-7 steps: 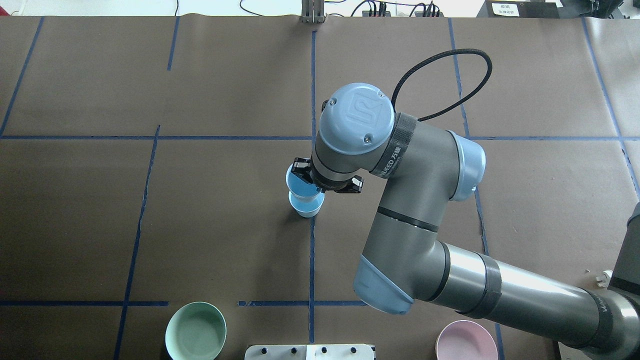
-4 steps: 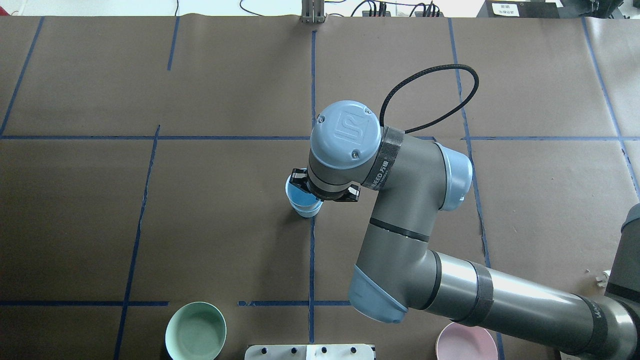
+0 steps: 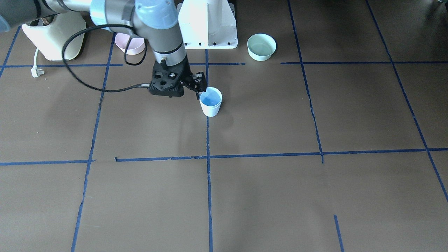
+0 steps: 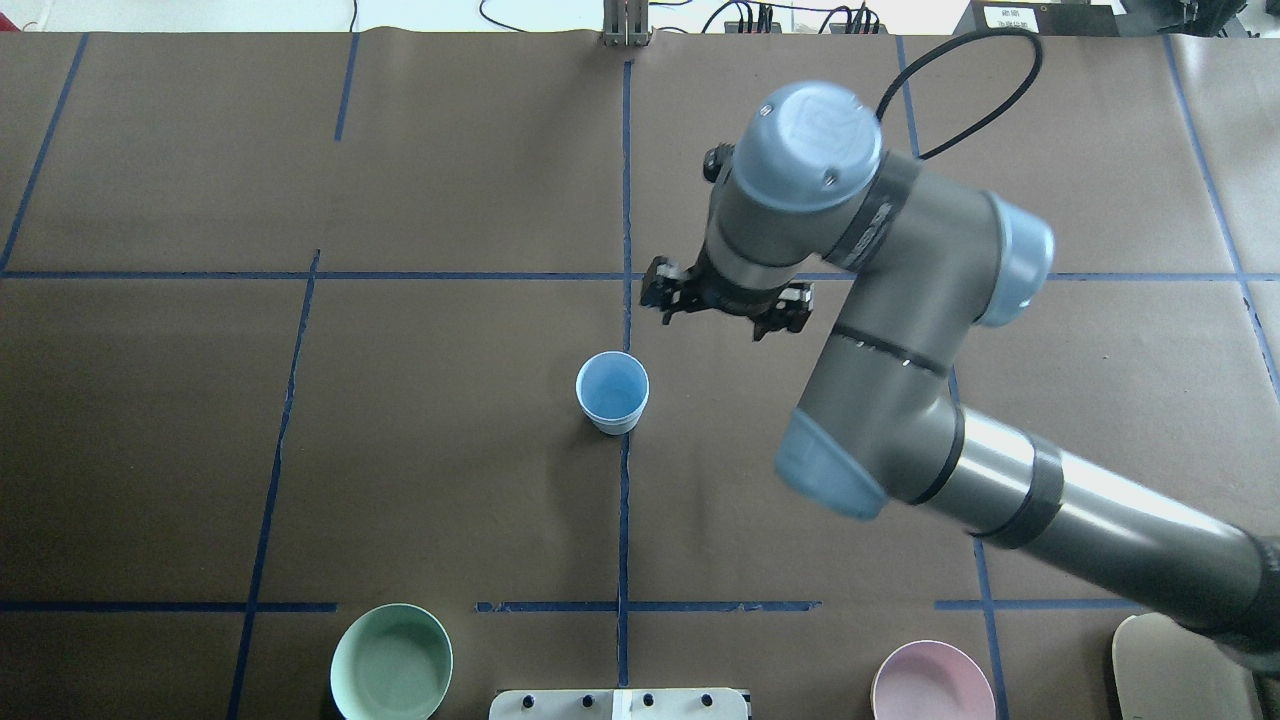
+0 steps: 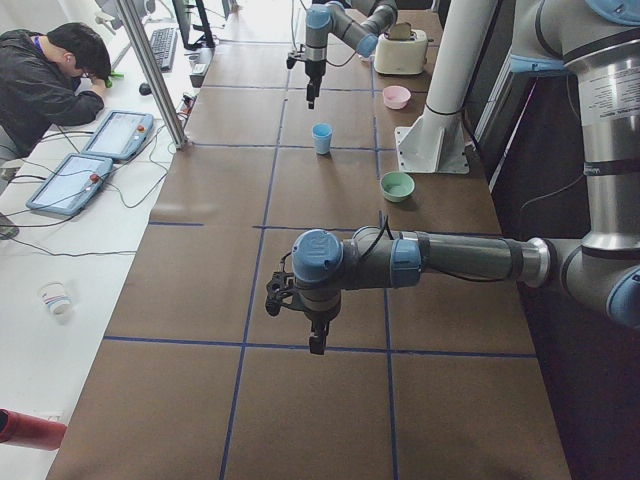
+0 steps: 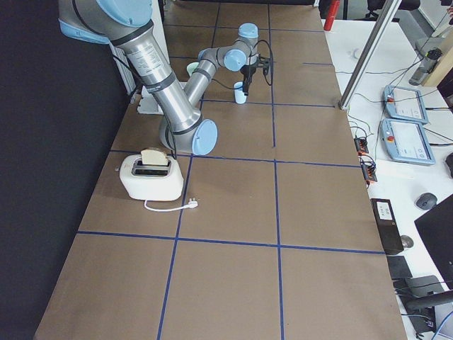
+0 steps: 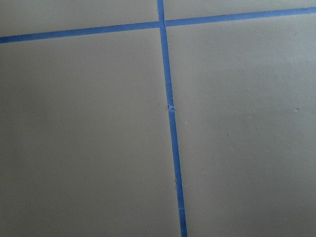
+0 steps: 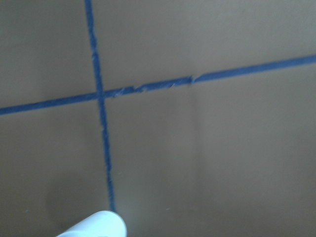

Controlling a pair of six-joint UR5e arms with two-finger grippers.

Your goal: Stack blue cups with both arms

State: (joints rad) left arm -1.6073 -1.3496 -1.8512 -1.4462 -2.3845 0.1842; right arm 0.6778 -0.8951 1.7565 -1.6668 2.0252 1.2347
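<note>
The two blue cups (image 4: pixel 612 392) stand nested as one stack on the centre tape line; they also show in the front view (image 3: pixel 210 101) and, small, in the side views (image 5: pixel 321 138) (image 6: pixel 240 93). My right gripper (image 3: pixel 199 87) is open and empty, lifted clear of the stack and beside its rim. From overhead its fingers are visible at the end of the right wrist (image 4: pixel 745 270). The right wrist view shows only a white cup edge (image 8: pixel 94 224) at the bottom. My left gripper (image 5: pixel 310 340) hangs far from the cups over bare table; I cannot tell if it is open.
A mint-green bowl (image 4: pixel 391 662) and a pink bowl (image 4: pixel 932 682) sit at the near edge either side of the white pedestal base (image 3: pixel 208 24). A toaster (image 6: pixel 150 176) stands at the robot's right. An operator (image 5: pixel 50 75) sits beyond the table.
The right gripper lowered the held cup into the standing cup, let it go, then rose and moved back and to the right. The cups now stand nested and free.
</note>
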